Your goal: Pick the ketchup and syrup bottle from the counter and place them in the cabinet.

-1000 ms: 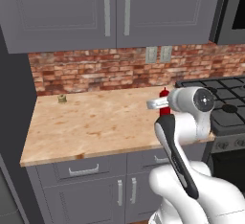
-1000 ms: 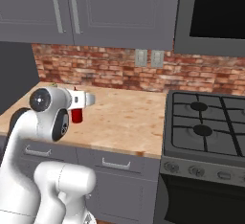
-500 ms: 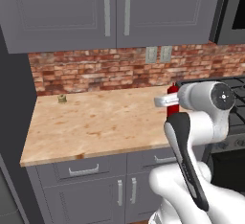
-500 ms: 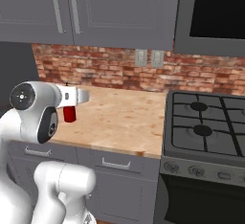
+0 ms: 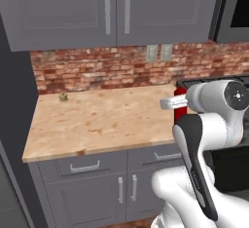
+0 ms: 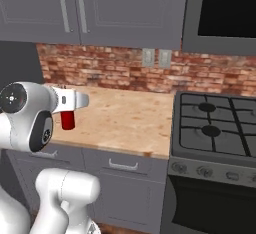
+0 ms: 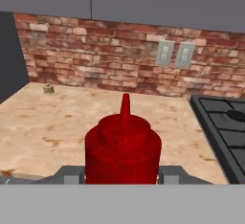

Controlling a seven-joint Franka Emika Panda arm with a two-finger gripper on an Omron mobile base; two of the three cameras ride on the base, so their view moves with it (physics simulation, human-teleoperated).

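Note:
The ketchup (image 7: 123,153), a bright red bottle with a pointed cap, stands upright between my fingers in the hand view. My gripper (image 7: 122,179) is shut on its sides. From the base views the ketchup (image 5: 181,107) (image 6: 68,120) hangs above the front part of the counter (image 5: 97,120) (image 6: 125,120), held level by my gripper (image 5: 176,103) (image 6: 72,103), close to my own arm. The syrup bottle is out of view. A tall dark grey panel (image 5: 14,124) closes the counter's left end; I cannot tell whether it is the cabinet.
A small olive object (image 5: 62,96) (image 7: 48,89) sits at the back left of the counter by the brick wall. A black stove (image 6: 215,133) adjoins the counter on the right. Paired-door wall cabinets (image 5: 116,8) hang overhead.
The arm's upper joints have swung outward, and the gripper has drawn the ketchup back a little toward the base. The grip has not changed.

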